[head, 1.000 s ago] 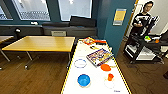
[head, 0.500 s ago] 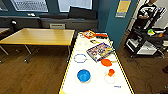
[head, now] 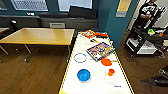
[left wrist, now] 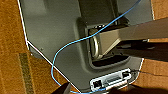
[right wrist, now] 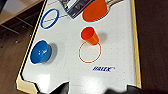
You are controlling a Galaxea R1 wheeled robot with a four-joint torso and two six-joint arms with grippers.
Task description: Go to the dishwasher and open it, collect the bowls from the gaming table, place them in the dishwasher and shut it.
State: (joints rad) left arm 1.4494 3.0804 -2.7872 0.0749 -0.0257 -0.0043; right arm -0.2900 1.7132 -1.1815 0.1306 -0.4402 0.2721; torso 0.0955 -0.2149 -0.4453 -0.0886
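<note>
Bowls sit spread along the gaming table [head: 120,77] at lower centre, ready for collecting: blue bowl [head: 83,75], orange bowl [head: 106,61]. An orange cup [right wrist: 90,35] stands upright near them. The right gripper's fingers look open and empty; whether the left's are, I cannot tell.

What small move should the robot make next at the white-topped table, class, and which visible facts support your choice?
Probably ease the right tool forward and down toward the blue bowl. That bowl sits nearest on the gaming table, near its yellow edge, with bare tabletop around it. The orange cup stands apart from it, so the approach looks unobstructed. In the right wrist view the bowl is not yet between the fingers.
</note>
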